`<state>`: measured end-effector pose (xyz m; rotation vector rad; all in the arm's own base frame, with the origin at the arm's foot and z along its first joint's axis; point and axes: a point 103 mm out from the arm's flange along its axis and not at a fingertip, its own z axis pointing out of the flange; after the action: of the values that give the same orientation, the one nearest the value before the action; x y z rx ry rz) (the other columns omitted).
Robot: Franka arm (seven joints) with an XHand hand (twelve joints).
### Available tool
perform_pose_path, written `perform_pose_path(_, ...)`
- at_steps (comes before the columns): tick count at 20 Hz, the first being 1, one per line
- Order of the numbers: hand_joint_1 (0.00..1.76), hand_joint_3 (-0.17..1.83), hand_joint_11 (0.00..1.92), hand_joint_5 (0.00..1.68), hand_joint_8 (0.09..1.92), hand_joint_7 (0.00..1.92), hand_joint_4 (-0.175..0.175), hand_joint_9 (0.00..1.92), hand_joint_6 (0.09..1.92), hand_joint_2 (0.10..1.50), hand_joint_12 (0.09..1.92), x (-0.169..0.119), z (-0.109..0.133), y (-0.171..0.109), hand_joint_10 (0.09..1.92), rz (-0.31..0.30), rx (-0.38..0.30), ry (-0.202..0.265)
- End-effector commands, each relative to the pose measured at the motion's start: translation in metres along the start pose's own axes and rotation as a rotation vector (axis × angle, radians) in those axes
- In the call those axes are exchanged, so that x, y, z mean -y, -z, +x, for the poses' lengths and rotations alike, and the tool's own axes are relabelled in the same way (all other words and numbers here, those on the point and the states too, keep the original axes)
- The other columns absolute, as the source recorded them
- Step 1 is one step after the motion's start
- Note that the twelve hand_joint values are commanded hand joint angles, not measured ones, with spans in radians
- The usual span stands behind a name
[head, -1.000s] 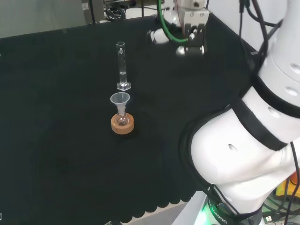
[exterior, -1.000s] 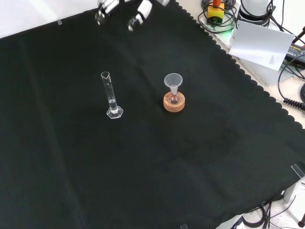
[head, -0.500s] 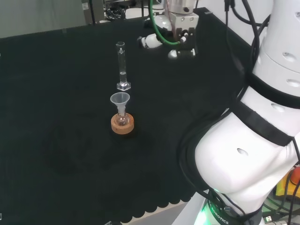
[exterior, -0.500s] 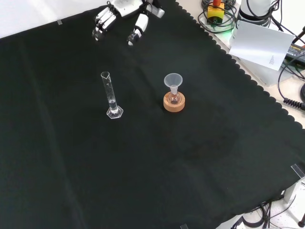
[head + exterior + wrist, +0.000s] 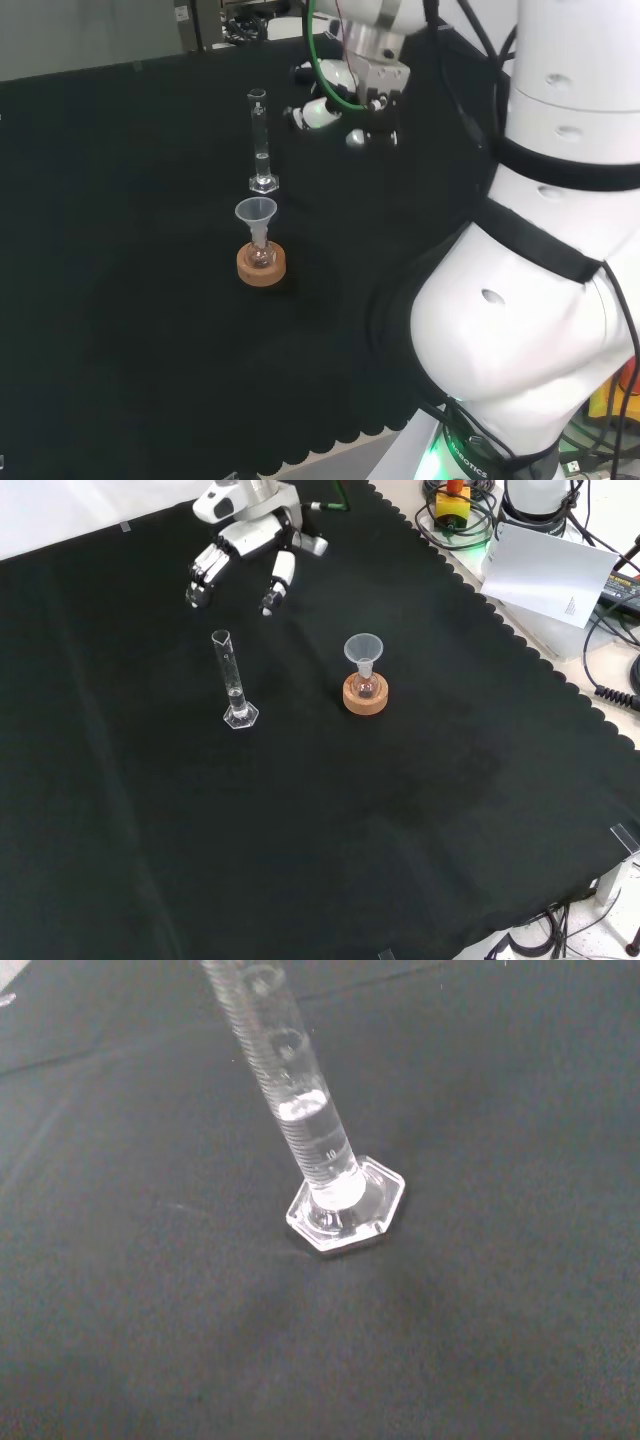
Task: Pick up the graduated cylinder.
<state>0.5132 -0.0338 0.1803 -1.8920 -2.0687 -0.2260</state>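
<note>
On black cloth (image 5: 420, 810): clear upright graduated cylinder (image 5: 233, 680), hex base.

Even overhead light, soft shadows, faint glare

In the front view, graduated cylinder (image 5: 233, 680) stands left of funnel (image 5: 363, 650) on cork stand (image 5: 365, 695)

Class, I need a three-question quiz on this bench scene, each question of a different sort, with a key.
1. True or false: the robot hand is holding the graduated cylinder.
2. What sits in the small flask on the cork ring? A) funnel B) spoon C) stopper
3. Fill in: the cylinder's base is ___-sided.

Key: 1 false, the hand is apart from it, fingers relaxed. 2 A. 3 six.
</note>
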Motion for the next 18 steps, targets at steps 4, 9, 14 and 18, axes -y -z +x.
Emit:
perform_pose_path(4, 0.85, 0.47, 0.28, 0.32, 0.66, 0.17, -0.056, 0.45, 0.09, 0.71, 1.34, -0.037, -0.020, -0.028, 0.64, -0.068, -0.190, 0.111)
perform_pose_path(9, 0.91, 0.58, 0.30, 0.40, 0.68, 0.26, -0.060, 0.50, 0.09, 0.64, 1.34, -0.046, -0.019, -0.045, 0.63, -0.091, -0.297, 0.155)
perform_pose_path(14, 0.95, 0.61, 0.40, 0.51, 0.69, 0.34, -0.072, 0.59, 0.09, 0.61, 1.31, -0.053, -0.010, -0.060, 0.62, -0.101, -0.338, 0.217)
perform_pose_path(18, 0.97, 0.64, 0.46, 0.54, 0.69, 0.37, -0.074, 0.63, 0.09, 0.60, 1.29, -0.059, -0.005, -0.067, 0.60, -0.087, -0.380, 0.250)
